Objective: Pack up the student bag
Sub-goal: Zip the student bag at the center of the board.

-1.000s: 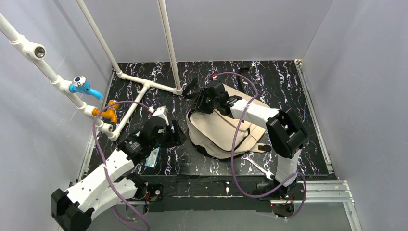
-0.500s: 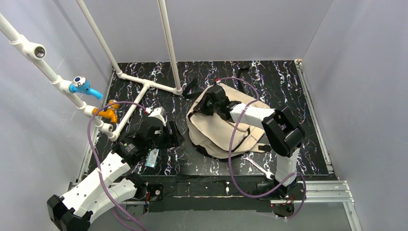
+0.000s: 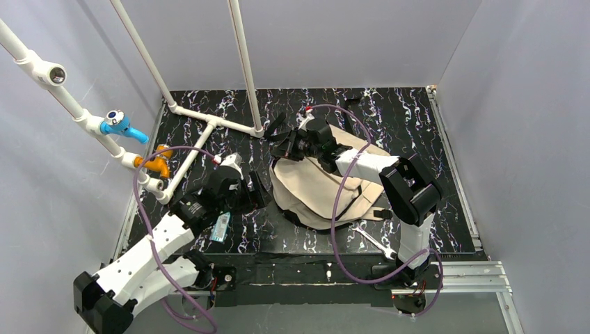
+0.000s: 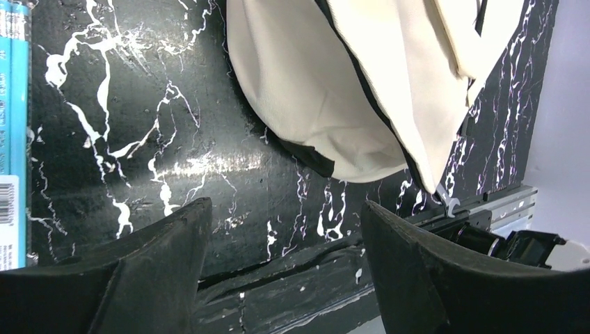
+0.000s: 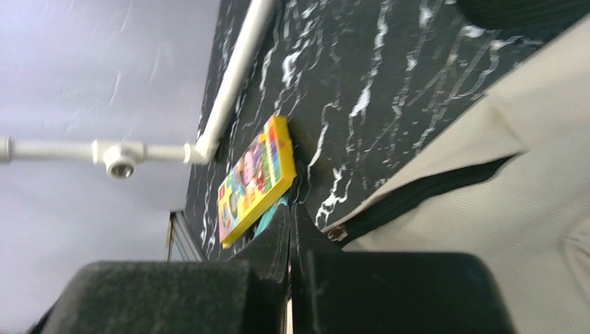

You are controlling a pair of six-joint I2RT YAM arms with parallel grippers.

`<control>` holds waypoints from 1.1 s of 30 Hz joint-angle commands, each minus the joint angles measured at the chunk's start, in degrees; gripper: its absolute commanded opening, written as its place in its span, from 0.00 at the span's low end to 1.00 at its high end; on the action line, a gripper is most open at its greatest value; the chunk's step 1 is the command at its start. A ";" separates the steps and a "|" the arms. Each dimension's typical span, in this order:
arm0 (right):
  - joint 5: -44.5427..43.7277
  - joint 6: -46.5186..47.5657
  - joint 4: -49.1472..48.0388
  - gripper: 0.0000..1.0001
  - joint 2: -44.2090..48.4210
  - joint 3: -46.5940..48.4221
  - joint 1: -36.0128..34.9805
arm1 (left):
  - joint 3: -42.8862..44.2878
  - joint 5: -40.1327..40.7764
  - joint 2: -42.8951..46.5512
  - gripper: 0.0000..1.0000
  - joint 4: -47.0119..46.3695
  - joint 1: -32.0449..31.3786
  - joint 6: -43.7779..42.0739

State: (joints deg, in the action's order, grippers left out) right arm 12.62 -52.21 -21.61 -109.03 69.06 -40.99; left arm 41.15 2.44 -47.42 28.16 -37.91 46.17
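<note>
The student bag (image 3: 313,188) lies flat in the middle of the black marbled table (image 3: 417,132). The right gripper (image 5: 290,212) sits at its far left edge, fingers pressed tight together just by the black zipper line; whether they nip anything thin there I can't tell. The left gripper (image 4: 285,209) hangs low over bare table just left of the bag, fingers spread wide and holding nothing, with a teal box (image 3: 221,227) lying to its near left.

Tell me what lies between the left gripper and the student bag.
Only bare black marbled tabletop, shown in the left wrist view between the left gripper and the student bag.
</note>
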 commanded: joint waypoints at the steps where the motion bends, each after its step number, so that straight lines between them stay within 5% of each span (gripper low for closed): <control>1: 14.88 7.19 -5.94 0.01 2.60 0.95 0.24 | 2.49 -1.53 -3.30 0.77 -3.32 1.07 3.05; 6: 21.41 15.65 -2.87 0.01 5.06 0.15 1.32 | 7.20 -2.19 -5.69 0.76 -5.59 1.33 4.53; 13: 24.66 12.81 -6.81 0.01 9.79 -5.29 5.42 | 15.09 -1.08 -7.84 0.77 -4.73 1.50 2.64; 20: 24.06 11.96 -8.05 0.01 14.21 -9.11 6.88 | 27.14 -1.44 -21.47 0.76 -0.53 5.16 7.61; 24: 23.07 11.80 -7.97 0.01 15.79 -10.23 7.07 | 33.82 -7.64 -30.98 0.65 1.61 9.21 11.08; 33: 22.83 14.19 -6.90 0.01 17.32 -10.92 7.07 | 42.52 -2.26 -43.47 0.63 6.28 10.10 10.96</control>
State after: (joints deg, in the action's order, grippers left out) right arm 34.46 -39.92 -25.87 -94.63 57.89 -34.13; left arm 80.16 0.89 -87.53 30.79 -27.57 58.43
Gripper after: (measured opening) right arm 0.028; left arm 0.625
